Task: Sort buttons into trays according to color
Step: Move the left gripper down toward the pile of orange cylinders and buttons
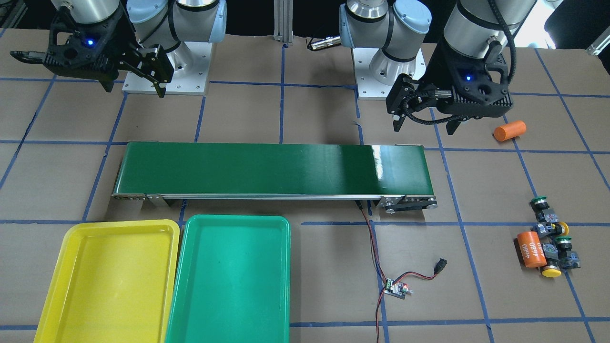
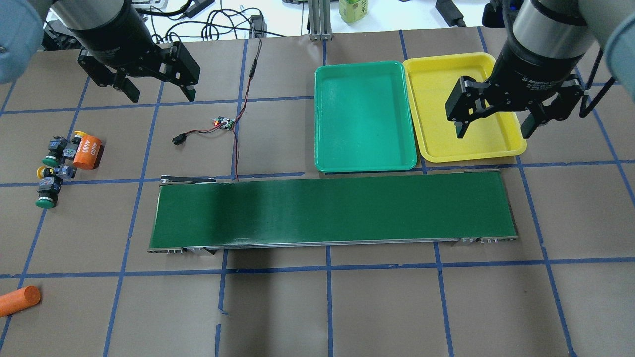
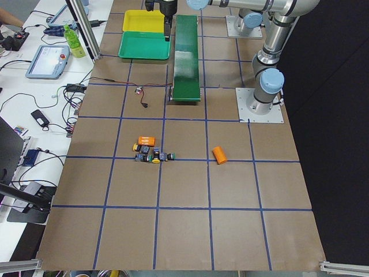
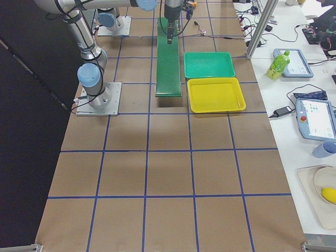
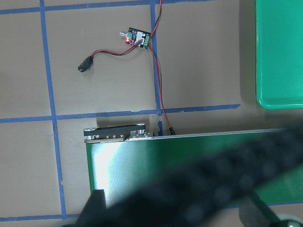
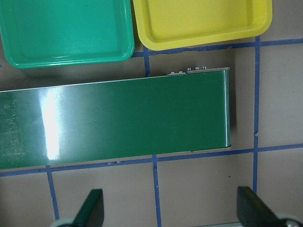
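The buttons lie in a cluster at the table's left end, two with green caps and two with yellow caps. A yellow tray and a green tray sit side by side beyond the belt; both show bare floors. My left gripper hangs open and holds nothing, well to the right of the buttons. Over the belt's right part, my right gripper is open too. Both wrist views show spread fingertips with nothing between them.
A long dark-green conveyor belt crosses the middle. An orange cylinder touches the button cluster; another orange cylinder lies near the front left edge. A small controller board with red-black wires lies beyond the belt's left end.
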